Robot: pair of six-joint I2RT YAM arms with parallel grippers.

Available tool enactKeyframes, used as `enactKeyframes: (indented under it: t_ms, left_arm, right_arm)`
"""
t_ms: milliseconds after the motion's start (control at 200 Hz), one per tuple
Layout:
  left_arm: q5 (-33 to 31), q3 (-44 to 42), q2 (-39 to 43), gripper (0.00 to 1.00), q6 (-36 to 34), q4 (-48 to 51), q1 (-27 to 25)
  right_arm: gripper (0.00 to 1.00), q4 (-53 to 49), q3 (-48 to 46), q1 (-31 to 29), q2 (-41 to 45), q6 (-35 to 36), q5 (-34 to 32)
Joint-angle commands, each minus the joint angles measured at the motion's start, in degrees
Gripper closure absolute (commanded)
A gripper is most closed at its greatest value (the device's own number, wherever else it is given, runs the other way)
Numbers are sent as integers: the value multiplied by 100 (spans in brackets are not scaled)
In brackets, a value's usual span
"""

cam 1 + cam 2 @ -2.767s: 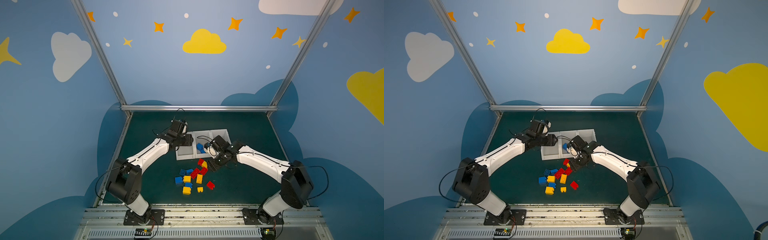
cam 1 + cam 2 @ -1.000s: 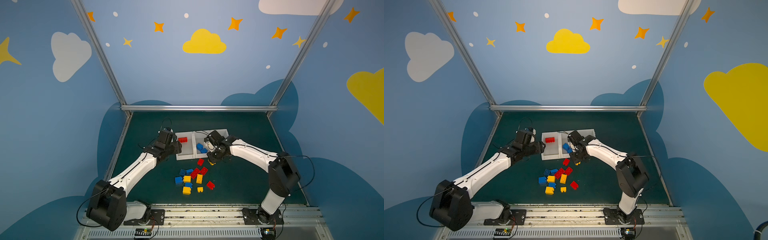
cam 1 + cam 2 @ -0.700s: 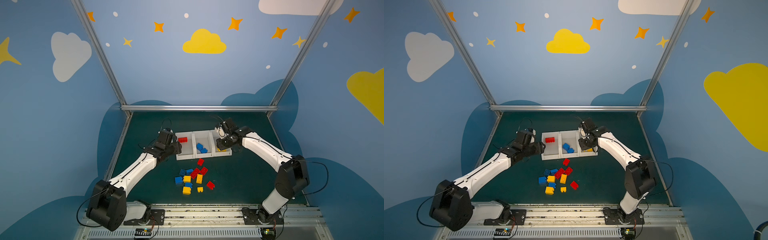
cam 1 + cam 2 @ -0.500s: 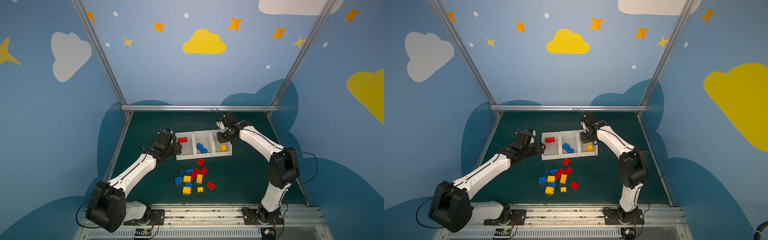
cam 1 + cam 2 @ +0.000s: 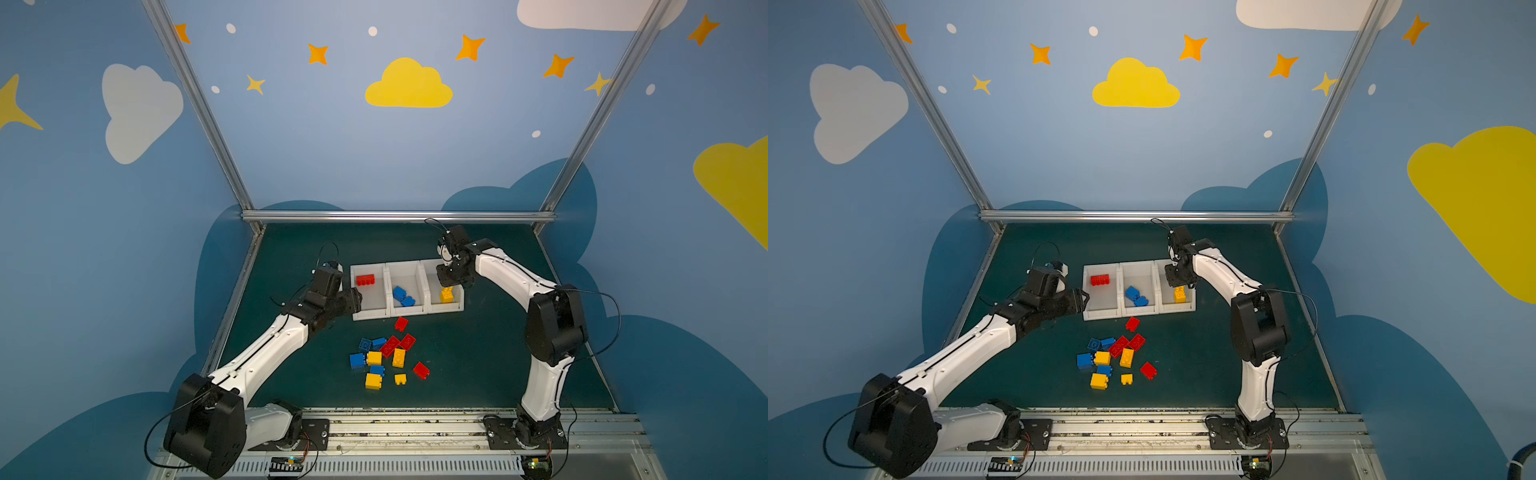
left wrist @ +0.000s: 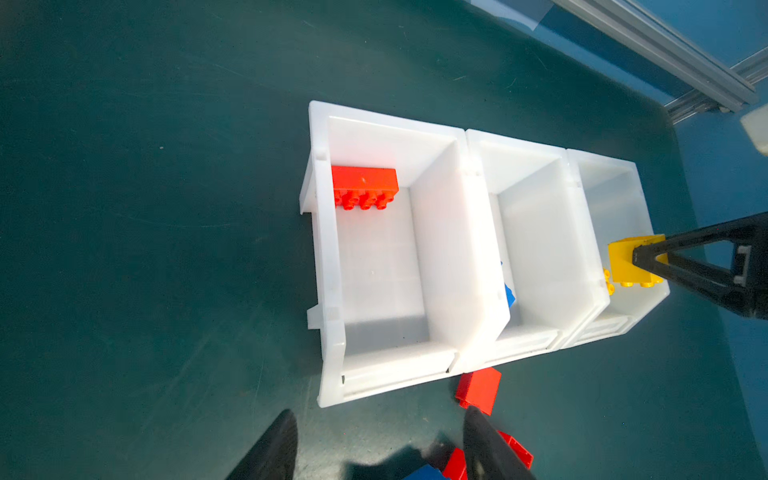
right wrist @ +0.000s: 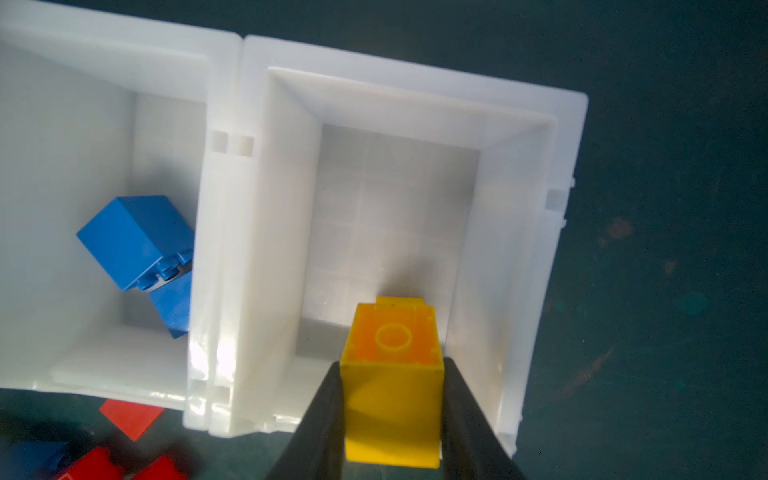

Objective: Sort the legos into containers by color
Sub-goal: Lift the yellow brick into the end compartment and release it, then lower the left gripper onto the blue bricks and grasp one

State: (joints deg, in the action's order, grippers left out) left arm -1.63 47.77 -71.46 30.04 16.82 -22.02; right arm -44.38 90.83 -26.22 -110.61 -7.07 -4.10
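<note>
Having pulled back from the red-brick bin (image 6: 320,249), hovering just beside it with left gripper (image 5: 357,300) spread and empty; having swung over from the loose pile (image 5: 384,357), pinching a yellow lego (image 7: 392,399) in right gripper (image 7: 392,365), low over the right-hand bin (image 7: 415,89).

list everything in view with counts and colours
bins: 3, white, in a row mid-table
red lego: 1, red, in the left bin
blue legos: 2, blue, in the middle bin
yellow lego: 1, yellow, held over the right bin
yellow piece: 1, yellow, behind it, mostly hidden
loose red legos: 4, red, on the mat near the bins
loose blue legos: 4, blue, same pile
loose yellow legos: 4, yellow, same pile
mat: 1, dark green, covers the table
left gripper: 1, black, open, beside the left bin
right gripper: 1, black, shut on the yellow lego
</note>
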Motion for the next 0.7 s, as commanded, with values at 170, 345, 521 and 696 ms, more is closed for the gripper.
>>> enactKeyframes:
  t_ms: [170, 345, 521, 696]
  left_arm:
    - [73, -21, 18, 36, 19, -21, 16]
    - [40, -42, 58, 36, 15, 1, 21]
    - [22, -52, 53, 36, 21, 5, 21]
    - [31, -51, 29, 36, 25, 1, 26]
  right_arm:
    - [46, -172, 222, 86, -167, -51, -74]
    - [34, -176, 227, 96, -115, -67, -69]
    - [34, -151, 159, 91, 27, -90, -74]
    - [34, -152, 131, 104, 156, -104, -21]
